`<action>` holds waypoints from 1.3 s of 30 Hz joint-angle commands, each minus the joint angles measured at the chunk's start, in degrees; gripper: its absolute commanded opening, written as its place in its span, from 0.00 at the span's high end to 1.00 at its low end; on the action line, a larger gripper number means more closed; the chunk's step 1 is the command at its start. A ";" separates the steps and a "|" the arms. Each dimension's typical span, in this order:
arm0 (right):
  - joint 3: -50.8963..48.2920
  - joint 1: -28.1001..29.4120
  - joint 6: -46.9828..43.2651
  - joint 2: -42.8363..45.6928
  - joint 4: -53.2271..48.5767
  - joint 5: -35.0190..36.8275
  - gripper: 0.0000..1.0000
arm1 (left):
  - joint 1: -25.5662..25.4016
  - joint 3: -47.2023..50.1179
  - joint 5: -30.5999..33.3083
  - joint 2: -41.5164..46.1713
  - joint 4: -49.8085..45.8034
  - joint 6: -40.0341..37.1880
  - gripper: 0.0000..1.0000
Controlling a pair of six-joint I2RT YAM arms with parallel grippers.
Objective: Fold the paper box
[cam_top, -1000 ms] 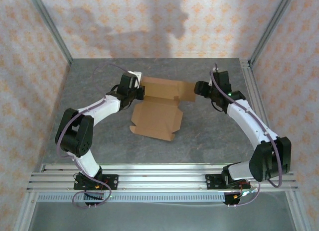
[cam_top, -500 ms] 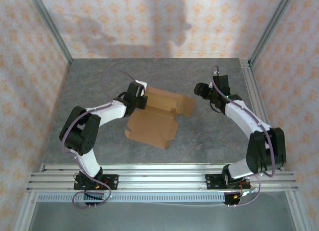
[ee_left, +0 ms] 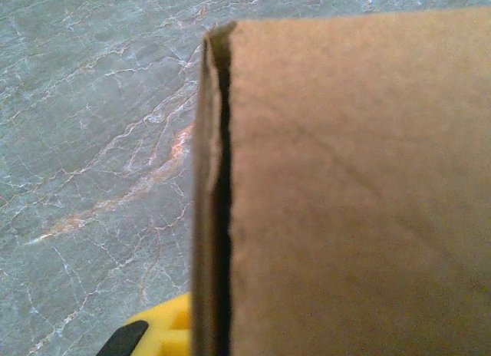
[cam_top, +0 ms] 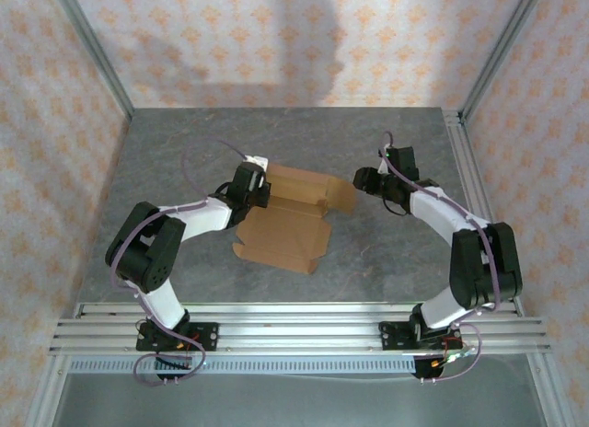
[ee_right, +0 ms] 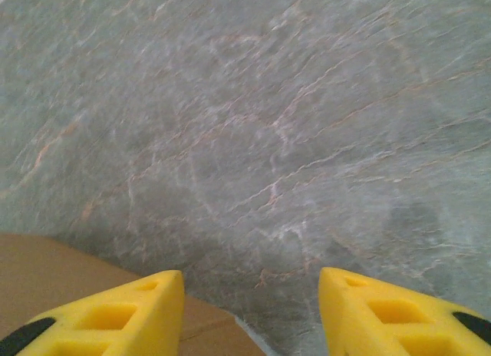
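The paper box is a brown cardboard piece lying partly folded mid-table, its far panel raised. My left gripper is shut on the box's far-left edge. In the left wrist view the cardboard runs into the jaws edge-on, with one yellow finger showing beside it. My right gripper is open just right of the box's far-right flap. In the right wrist view its yellow fingers stand apart over the table, and a cardboard corner lies under the left one.
Grey marble tabletop with patterned walls around it. An aluminium rail frame runs along the near edge, and an upright post stands at the back right. Open tabletop lies behind and to both sides of the box.
My left gripper has pulled the box a little nearer and turned it. My right gripper has come down beside the box's right flap and its jaws have narrowed.
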State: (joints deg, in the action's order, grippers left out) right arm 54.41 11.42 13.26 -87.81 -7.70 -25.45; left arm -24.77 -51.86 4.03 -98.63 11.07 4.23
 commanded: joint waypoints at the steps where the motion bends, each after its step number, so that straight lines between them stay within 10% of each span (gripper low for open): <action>1: -0.26 0.12 -3.01 -1.66 -0.93 -7.63 0.52 | -0.09 1.37 2.21 -0.44 -3.11 0.24 1.00; 39: -19.48 12.91 -13.34 -1.26 38.47 -6.76 0.58 | -0.80 2.78 1.50 -2.81 -1.99 2.61 1.00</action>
State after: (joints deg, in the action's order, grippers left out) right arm 36.10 23.18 2.46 -89.84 24.95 -33.54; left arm -24.82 -51.27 4.16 -98.94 12.56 6.15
